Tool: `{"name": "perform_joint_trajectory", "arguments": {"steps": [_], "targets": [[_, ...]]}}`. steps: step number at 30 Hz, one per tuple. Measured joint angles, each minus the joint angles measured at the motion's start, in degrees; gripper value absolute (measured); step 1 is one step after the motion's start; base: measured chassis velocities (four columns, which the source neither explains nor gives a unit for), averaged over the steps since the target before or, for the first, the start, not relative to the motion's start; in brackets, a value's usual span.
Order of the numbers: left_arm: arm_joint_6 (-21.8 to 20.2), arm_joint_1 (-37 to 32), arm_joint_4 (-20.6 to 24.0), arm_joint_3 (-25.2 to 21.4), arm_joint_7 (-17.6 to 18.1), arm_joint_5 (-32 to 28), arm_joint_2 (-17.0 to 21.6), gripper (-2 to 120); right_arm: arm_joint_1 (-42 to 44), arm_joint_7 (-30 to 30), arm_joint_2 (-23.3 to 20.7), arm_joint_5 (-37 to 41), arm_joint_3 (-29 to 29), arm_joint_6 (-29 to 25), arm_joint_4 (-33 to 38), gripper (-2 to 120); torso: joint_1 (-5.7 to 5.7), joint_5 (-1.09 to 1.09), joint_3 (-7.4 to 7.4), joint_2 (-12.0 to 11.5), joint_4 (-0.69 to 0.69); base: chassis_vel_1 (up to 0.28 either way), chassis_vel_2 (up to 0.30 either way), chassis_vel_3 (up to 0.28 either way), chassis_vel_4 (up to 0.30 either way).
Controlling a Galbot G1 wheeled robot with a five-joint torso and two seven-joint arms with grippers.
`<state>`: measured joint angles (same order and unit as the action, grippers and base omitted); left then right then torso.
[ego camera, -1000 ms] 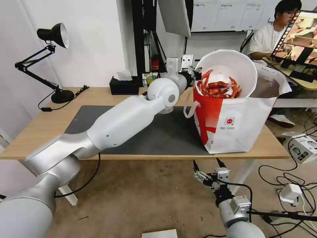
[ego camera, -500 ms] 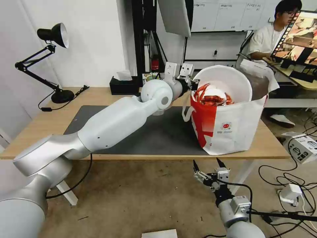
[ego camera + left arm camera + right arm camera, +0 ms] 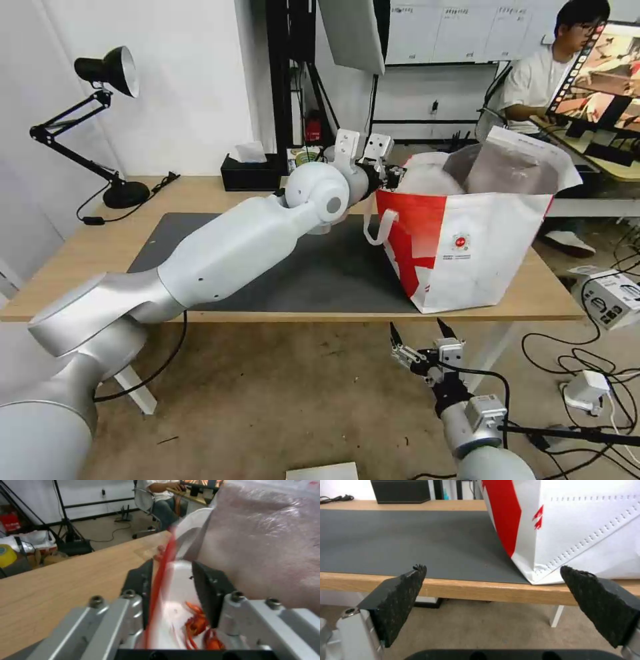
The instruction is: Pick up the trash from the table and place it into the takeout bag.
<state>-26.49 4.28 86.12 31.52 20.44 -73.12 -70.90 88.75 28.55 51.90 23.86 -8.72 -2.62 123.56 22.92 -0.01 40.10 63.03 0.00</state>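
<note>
The left gripper (image 3: 390, 175) is right at the near top edge of the takeout bag (image 3: 467, 257), its fingers (image 3: 208, 590) opening at the rim of the white bowl (image 3: 176, 610) of red-orange scraps, which sits down inside the bag. The bag stands on the table (image 3: 200, 190), partly on the dark grey mat (image 3: 320, 273). The right gripper (image 3: 420, 333) is held in front of the table's near edge, fingers spread wide with nothing in them.

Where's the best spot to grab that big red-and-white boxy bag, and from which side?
The white loop handle on the wall of the red-and-white boxy takeout bag that faces the dark grey mat, approached from over the mat: it stands clear of the soft wall. The left end effector is at the rim above it; the right end effector is open in front of the table.
</note>
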Motion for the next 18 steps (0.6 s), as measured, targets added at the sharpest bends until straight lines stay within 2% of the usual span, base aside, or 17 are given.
{"name": "perform_joint_trajectory", "arguments": {"steps": [1,3,4,6,7,9,10,13,14,16,17,18], "targets": [[0.00,0.00,0.00,0.00,0.00,0.00,0.00,43,0.00,0.00,0.00,0.00,0.00,0.00,0.00,100,0.00,0.00,0.00,0.00,0.00,0.000,0.000,0.000,0.000],[1.79,-0.37,0.96,-0.12,-0.02,-0.06,1.15,53,0.00,0.00,0.00,0.00,0.00,0.00,0.00,100,0.00,0.01,0.00,0.00,0.00,0.000,0.000,0.000,0.000],[1.79,-0.37,0.96,-0.12,-0.02,-0.06,1.15,53,0.00,0.00,0.00,0.00,0.00,0.00,0.00,100,0.00,0.01,0.00,0.00,0.00,0.000,0.000,0.000,0.000],[3.32,-0.80,1.93,-0.40,-0.05,-0.40,2.36,64,0.00,0.00,0.00,0.00,0.00,0.00,0.00,100,0.00,0.00,0.00,0.00,0.01,0.000,0.000,0.000,0.000],[3.32,-0.80,1.93,-0.40,-0.05,-0.40,2.36,64,0.00,0.00,0.00,0.00,0.00,0.00,0.00,100,0.00,0.00,0.00,0.00,0.01,0.000,0.000,0.000,0.000],[5.18,-1.36,2.72,-0.87,-0.09,-1.21,3.95,76,0.00,0.00,0.00,0.00,0.00,0.00,0.00,100,0.00,0.01,0.00,0.00,0.00,0.000,0.000,0.000,0.000],[5.18,-1.36,2.72,-0.87,-0.09,-1.21,3.95,76,0.00,0.00,0.00,0.00,0.00,0.00,0.00,100,0.00,0.01,0.00,0.00,0.00,0.000,0.000,0.000,0.000],[8.25,-3.00,4.22,-2.14,-0.96,-2.49,6.96,89,0.00,0.00,0.00,0.00,0.00,0.00,0.00,100,0.00,0.00,0.00,0.00,-0.01,0.000,0.000,0.000,0.000],[8.25,-3.00,4.22,-2.14,-0.96,-2.49,6.96,89,0.00,0.00,0.00,0.00,0.00,0.00,0.00,100,0.00,0.00,0.00,0.00,-0.01,0.000,0.000,0.000,0.000],[10.87,-4.65,5.73,-2.83,-1.48,-2.66,10.05,97,0.00,0.00,0.00,0.00,0.00,0.00,0.00,100,0.00,0.00,0.00,0.00,0.00,0.000,0.000,0.000,0.000],[10.87,-4.65,5.73,-2.83,-1.48,-2.66,10.05,97,0.00,0.00,0.00,0.00,0.00,0.00,0.00,100,0.00,0.00,0.00,0.00,0.00,0.000,0.000,0.000,0.000],[12.21,-5.53,6.51,-2.98,-1.98,-2.59,12.03,99,0.00,0.00,0.00,0.00,0.00,0.00,0.00,100,0.00,-0.01,0.00,0.00,-0.01,0.000,0.000,0.000,0.000]]}}
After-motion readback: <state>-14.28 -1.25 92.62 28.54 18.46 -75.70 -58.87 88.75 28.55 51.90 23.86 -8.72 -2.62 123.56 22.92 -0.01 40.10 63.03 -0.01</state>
